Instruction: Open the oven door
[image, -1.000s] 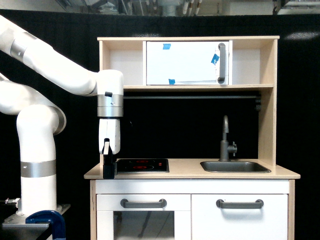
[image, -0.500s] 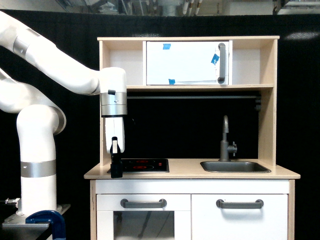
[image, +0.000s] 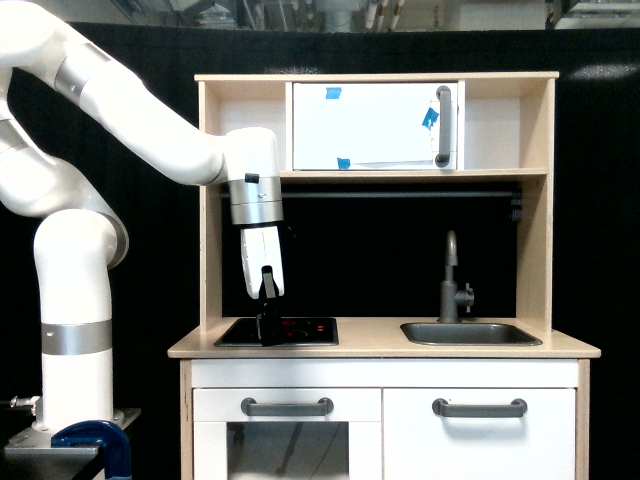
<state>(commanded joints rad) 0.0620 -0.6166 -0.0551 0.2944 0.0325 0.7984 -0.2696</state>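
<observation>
The top cupboard door (image: 375, 126) is a wide white panel in the top shelf of the toy kitchen, shut flush, with bits of blue tape and a vertical grey bar handle (image: 443, 126) on the exterior view's right edge. My gripper (image: 268, 330) hangs from the white arm, pointing down just above the black hob (image: 280, 331), far below and to the left of the door. Its dark fingers look close together with nothing between them, but from this angle the gap does not show.
A grey tap (image: 452, 290) and sink (image: 470, 333) sit at the right of the wooden counter (image: 385, 348). Below are a windowed door with a horizontal handle (image: 287, 407) and a plain cupboard door (image: 480, 407). A dark rail (image: 380, 193) runs under the upper shelf.
The arm has swung toward the exterior view's right and lifted slightly, carrying the gripper from the counter's left edge to over the hob. The oven door has not moved.
</observation>
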